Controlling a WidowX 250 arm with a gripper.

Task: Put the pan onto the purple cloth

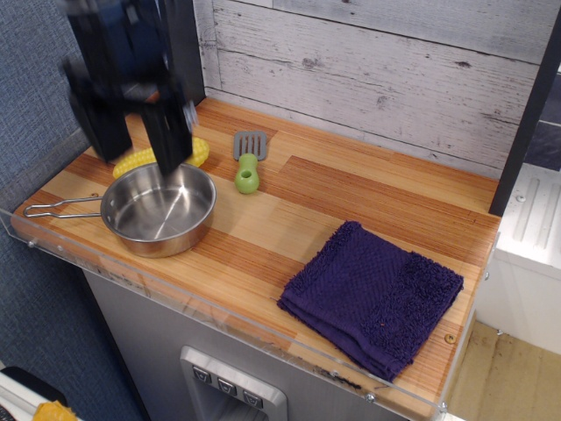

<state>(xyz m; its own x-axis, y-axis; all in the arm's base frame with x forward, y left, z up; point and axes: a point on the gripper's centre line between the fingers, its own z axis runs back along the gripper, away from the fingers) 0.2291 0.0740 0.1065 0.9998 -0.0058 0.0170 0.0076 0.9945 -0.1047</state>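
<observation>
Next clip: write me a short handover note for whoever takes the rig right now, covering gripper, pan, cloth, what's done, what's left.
Gripper: open, empty, motion-blurred, above the far rim of the pan; fingers apart, touching nothing that I can see.
Pan: upright and empty at the front left of the counter, handle pointing left.
Purple cloth: front right, flat, nothing on it.
Corn and spatula lie just behind the pan.
Done: nothing yet.
Left: grasp the pan, carry it right, set it on the cloth.

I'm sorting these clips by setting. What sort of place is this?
Probably a toy kitchen setup: a small wooden counter holds a steel pan, a plastic corn cob, a little spatula and a purple cloth.
</observation>
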